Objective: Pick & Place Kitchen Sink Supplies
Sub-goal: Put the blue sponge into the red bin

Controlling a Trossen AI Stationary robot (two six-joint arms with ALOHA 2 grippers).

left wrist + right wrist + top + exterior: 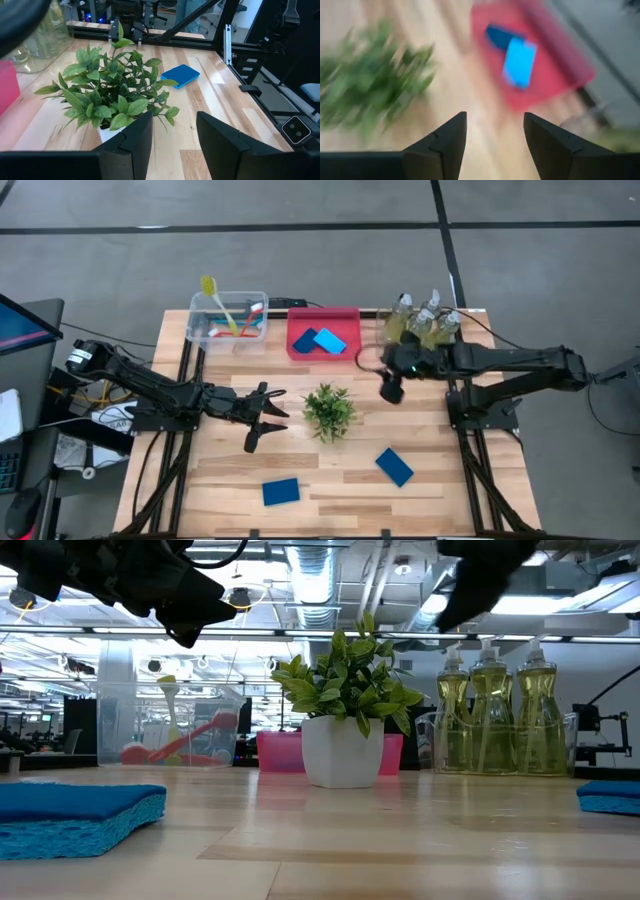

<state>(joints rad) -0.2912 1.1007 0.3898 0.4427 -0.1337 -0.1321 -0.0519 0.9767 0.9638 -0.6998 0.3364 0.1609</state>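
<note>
High view: my right gripper [390, 392] hangs empty, fingers parted; below it, the flat blue rectangular sponge [394, 467] looks soft and light, best pinched across its short edges.

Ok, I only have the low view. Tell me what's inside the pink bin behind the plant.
Observer: Two blue sponges lie in the pink bin.
Operator: Now place the right gripper for me.
Observer: The right gripper hangs open and empty between the plant and the bottles.
Operator: And the left one.
Observer: The left gripper is open and empty on the plant's other side, pointing at it.
</note>
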